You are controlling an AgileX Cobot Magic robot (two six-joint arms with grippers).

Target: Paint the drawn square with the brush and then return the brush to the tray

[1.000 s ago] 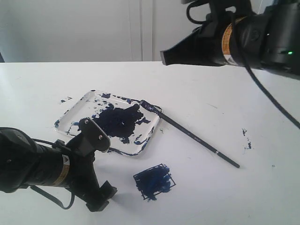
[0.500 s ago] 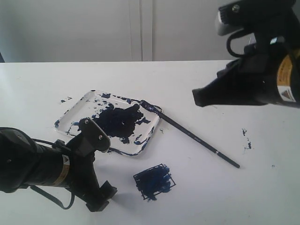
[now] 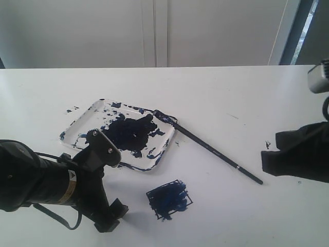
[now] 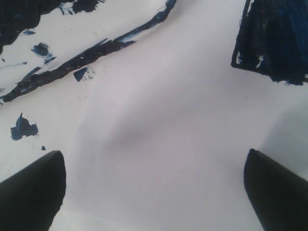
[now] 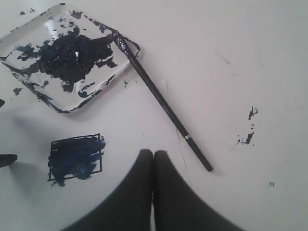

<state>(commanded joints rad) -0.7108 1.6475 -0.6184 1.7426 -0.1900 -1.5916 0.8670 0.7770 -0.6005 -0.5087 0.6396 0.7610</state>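
Observation:
The tray (image 3: 82, 121), smeared with blue-black paint, lies left of the table's middle. The black brush (image 3: 211, 149) lies free on the table, its paint-laden tip resting on the tray's far right corner and its handle running toward the right front. The drawn square (image 3: 169, 199), scribbled dark blue, is in front of the tray. My left gripper (image 3: 110, 218) hovers low to the left of the square, open and empty (image 4: 154, 192). My right gripper (image 3: 264, 162) is at the right edge, beyond the brush's handle end, shut and empty (image 5: 153, 154). The right wrist view shows the brush (image 5: 163, 103), tray (image 5: 72, 109) and square (image 5: 76, 156).
Stray paint specks (image 3: 270, 152) mark the table near the right gripper, and more (image 3: 72, 109) lie beside the tray's far left corner. A white wall stands behind the table's back edge.
The right arm has swung from high at the back down to the right edge of the view. The left arm, brush, tray and square have stayed put.

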